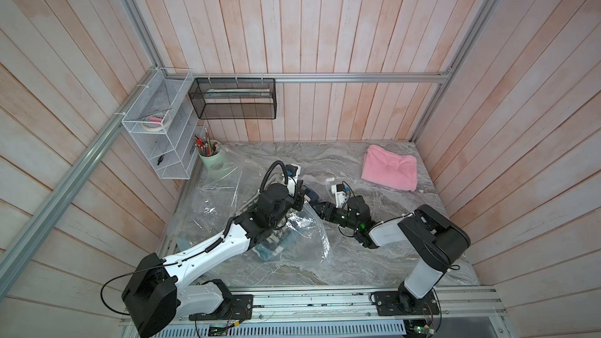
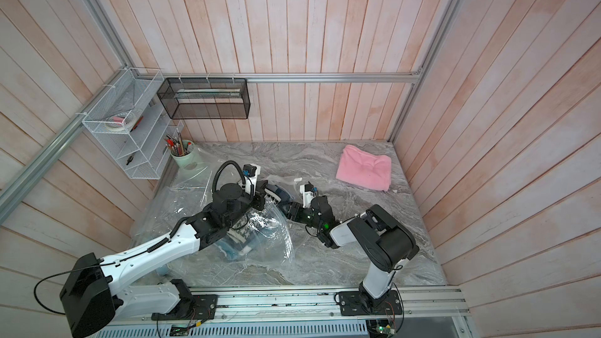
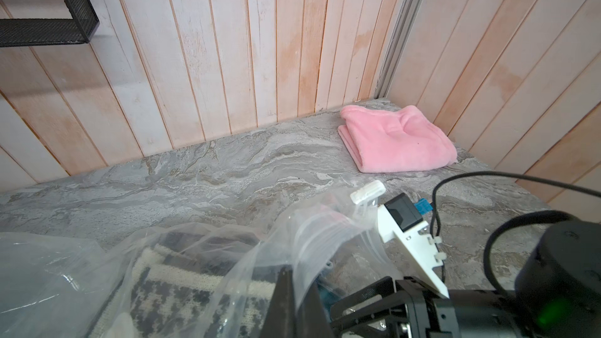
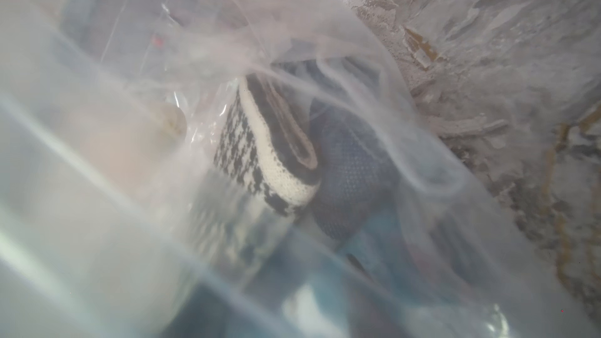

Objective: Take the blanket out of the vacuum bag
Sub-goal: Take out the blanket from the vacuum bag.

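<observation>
Right wrist view: houndstooth blanket (image 4: 257,157) inside vacuum bag (image 4: 113,222), just ahead of right claw (image 1: 317,207) (jaw state unclear). Bag lip clamped in shut left claw (image 1: 301,198). Advice: hold lip high, take 1 thick fold.

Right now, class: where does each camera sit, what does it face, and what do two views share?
Top views: overhead, front side, looking down on the table; left arm, right arm show.
Left wrist: on left arm, faces back wall over the vacuum bag; right arm shows.
Right wrist: on right arm, looks through the bag at black-and-white knit; no robot visible.
Shared: pink cloth, both top views and left wrist.
</observation>
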